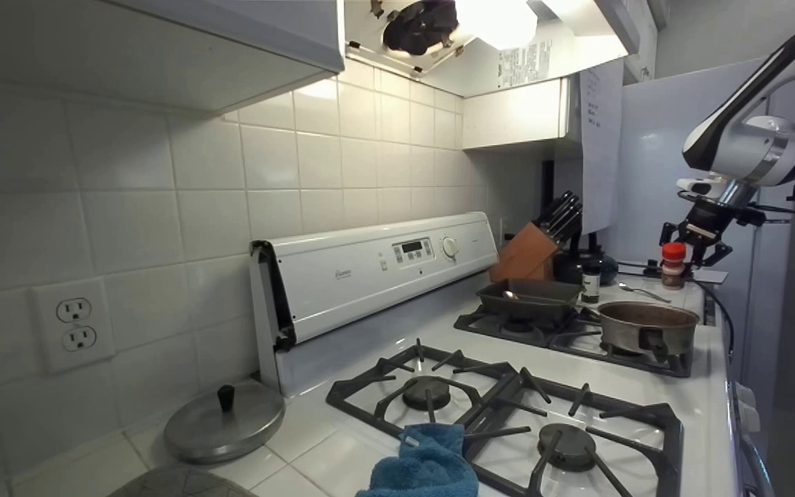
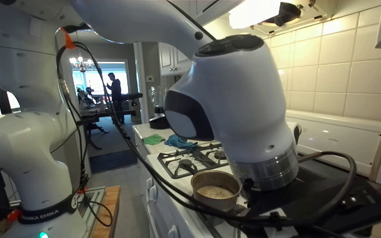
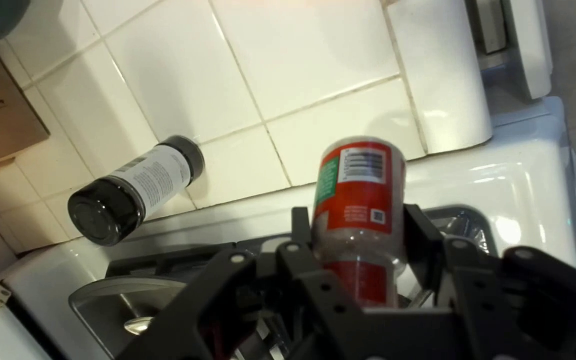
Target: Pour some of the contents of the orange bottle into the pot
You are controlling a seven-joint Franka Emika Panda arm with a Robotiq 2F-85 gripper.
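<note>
Gripper (image 3: 358,235) clamped on the orange bottle (image 3: 359,200), its jaws standing just the bottle's width apart, with one of the dark fingers (image 3: 300,225) along either side of it. In the wrist view the bottle's red label and barcode face the camera, and clear wall shows below them until the gripper's own parts hide the rest.

Taking the pot (image 1: 624,338) as the landmark, the bottle is beyond it in an exterior view, near it and slightly to its right, upright with a bright red top. It is at the counter (image 3: 308,55) behind the pot; whether its base touches the tiles I cannot tell. In an exterior view the arm (image 2: 246,109), beside the pot, covers both bottle and fingers.

The pot itself sits upright on the stove (image 1: 528,362). A pale, speckled surface (image 2: 217,192) shows inside it; food or bare metal, I cannot tell. Behind the pot lies a piece of cutlery (image 1: 646,293), and beyond it to the left stands a small dark bottle (image 1: 591,284). A dark pan (image 1: 535,310) is beside the pot; the round lid (image 1: 226,424) and a blue cloth (image 1: 432,469) are well apart from it.
</note>
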